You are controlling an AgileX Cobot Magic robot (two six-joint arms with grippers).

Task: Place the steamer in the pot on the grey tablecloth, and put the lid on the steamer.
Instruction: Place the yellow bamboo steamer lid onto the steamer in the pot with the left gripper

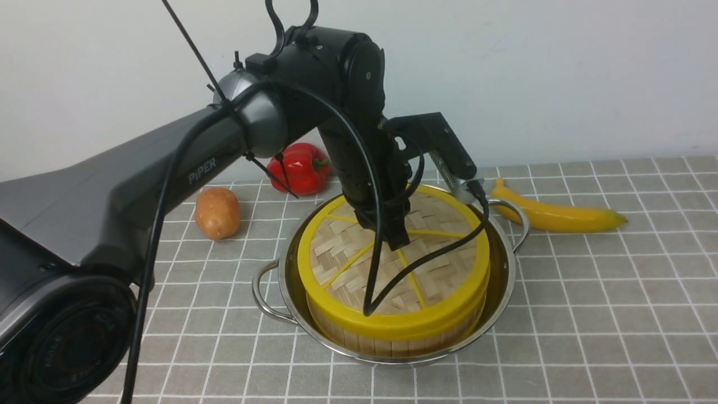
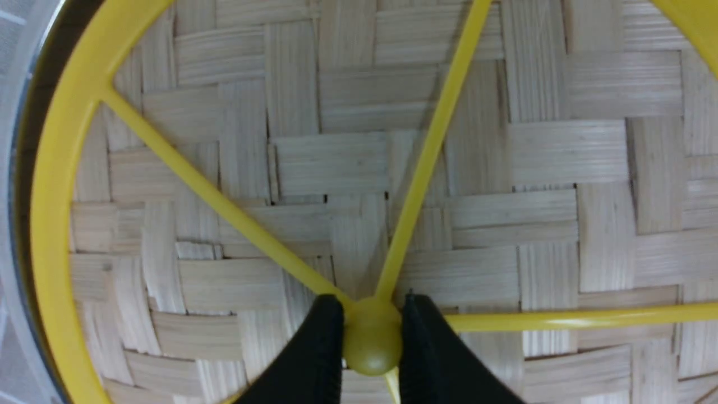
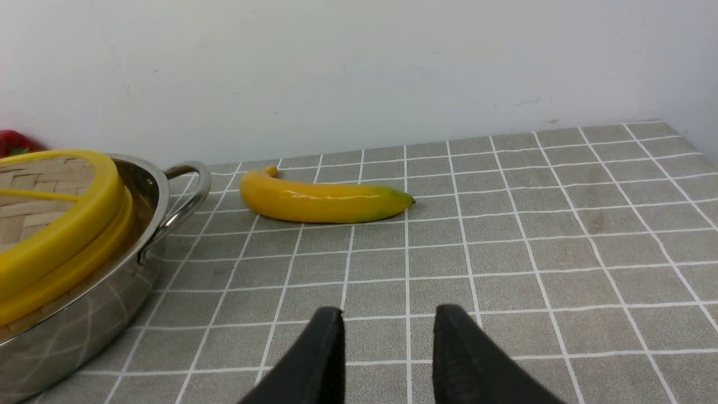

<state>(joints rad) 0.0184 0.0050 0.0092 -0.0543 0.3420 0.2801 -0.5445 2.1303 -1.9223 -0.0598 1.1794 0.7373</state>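
Gripping the lid [image 1: 342,252] by its centre knob [image 2: 372,350], the left gripper [image 1: 397,240] points down, its fingers narrow and clamped on either side of the knob. Lid lies flat on the steamer [image 1: 392,341], yellow rims stacked. Steamer sits inside the pot [image 1: 501,280], and the pot stands on the grey tablecloth [image 1: 589,292], mid scene. Right gripper [image 3: 387,317] is part open with nothing between its fingers, low over bare cloth right of the pot. Banana [image 1: 555,216] lies far right, near the pot's handle [image 1: 519,221]. Red pepper [image 1: 300,168] and potato [image 1: 217,212] are far left, apart from the pot.
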